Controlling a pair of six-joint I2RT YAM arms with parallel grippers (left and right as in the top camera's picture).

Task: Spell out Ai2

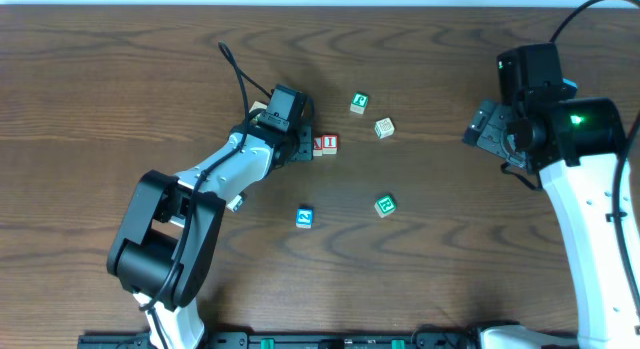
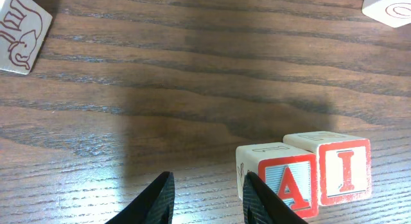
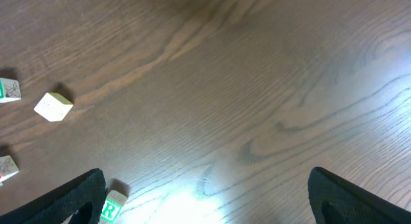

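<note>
Overhead view: the red "A" cube and the red "I" cube stand side by side, touching, on the counter. The blue "2" cube lies well apart from the "I" cube, toward the robot's base, with bare counter around it.

The left end effector sits just beside the "A" cube, on the side away from the "I" cube. Its jaws stand narrow with nothing between them. The right end effector hangs well apart from the "I" cube, jaws wide and empty.

Assessment: two letters are in line and the "2" is outstanding. The "2" cube appears to be light, rigid wood with flat painted faces, so crush risk is judged low, with some slip risk on smooth paint.

Recommended hold: across two opposite side faces, low and square, numeral face kept upward. Setting it down against the "I" cube may nudge the pair.
</note>
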